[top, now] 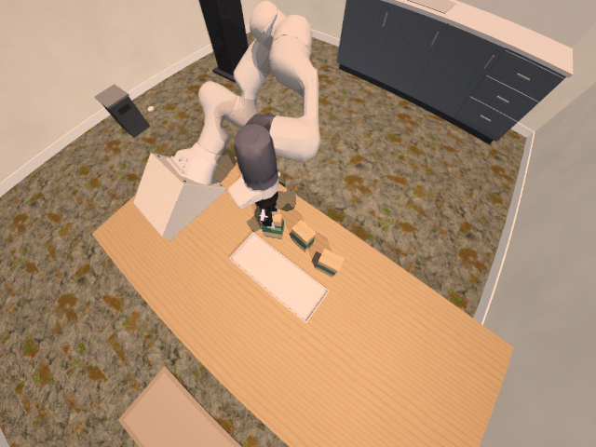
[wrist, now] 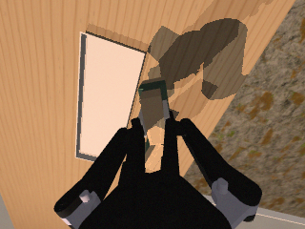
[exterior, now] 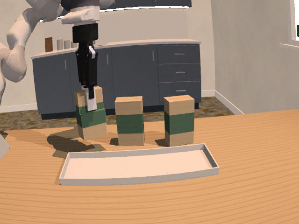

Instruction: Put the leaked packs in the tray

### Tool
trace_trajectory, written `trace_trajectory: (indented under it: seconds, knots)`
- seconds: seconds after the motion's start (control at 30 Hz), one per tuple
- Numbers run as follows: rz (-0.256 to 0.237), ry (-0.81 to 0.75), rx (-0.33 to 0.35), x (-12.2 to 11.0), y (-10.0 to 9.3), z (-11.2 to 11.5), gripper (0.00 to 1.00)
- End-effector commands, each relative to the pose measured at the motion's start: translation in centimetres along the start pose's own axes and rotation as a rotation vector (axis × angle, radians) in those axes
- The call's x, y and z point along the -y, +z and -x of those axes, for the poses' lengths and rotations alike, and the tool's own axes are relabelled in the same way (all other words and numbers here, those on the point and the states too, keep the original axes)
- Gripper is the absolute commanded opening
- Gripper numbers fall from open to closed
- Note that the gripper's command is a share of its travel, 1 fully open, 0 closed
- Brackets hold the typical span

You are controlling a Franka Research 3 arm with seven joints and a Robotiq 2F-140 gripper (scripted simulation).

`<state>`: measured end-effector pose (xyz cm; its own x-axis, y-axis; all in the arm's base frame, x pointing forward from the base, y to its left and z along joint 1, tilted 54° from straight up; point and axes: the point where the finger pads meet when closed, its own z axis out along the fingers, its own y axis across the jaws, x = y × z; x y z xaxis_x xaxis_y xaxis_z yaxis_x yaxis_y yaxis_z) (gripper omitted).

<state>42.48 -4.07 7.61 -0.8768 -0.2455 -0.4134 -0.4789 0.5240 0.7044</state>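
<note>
My gripper [top: 270, 222] [exterior: 88, 101] [wrist: 155, 108] is shut on the left coffee pack [top: 273, 232] [exterior: 93, 118] [wrist: 152, 100], with a finger on each flat side near its upper part. This pack is tan with a green band, slightly tilted, and held a little above the table, its shadow apart from it. The middle pack [top: 303, 232] [exterior: 129, 123] and the right pack [top: 331, 261] [exterior: 181, 123] stand upright on the table. The white tray [top: 278, 275] [exterior: 135, 166] [wrist: 110, 91] holds nothing. The far finger is mostly hidden in the exterior view.
The wooden table [top: 385, 346] [exterior: 149, 205] carries the packs in a row behind the tray's long back rim. The middle pack stands close beside the held one. The arm's slanted base [top: 178, 202] is at the table's left end.
</note>
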Motion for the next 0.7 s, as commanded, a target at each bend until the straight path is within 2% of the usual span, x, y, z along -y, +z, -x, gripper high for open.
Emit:
trace_trajectory:
  seconds: [0.0,0.47,0.67]
  knots:
    - [-0.006,-0.005,-0.001,0.8,-0.3,-0.5,0.24]
    - [-0.006,-0.005,-0.001,9.1,-0.3,-4.9,0.24]
    - [-0.006,-0.005,-0.001,10.6,-0.4,-5.7,0.24]
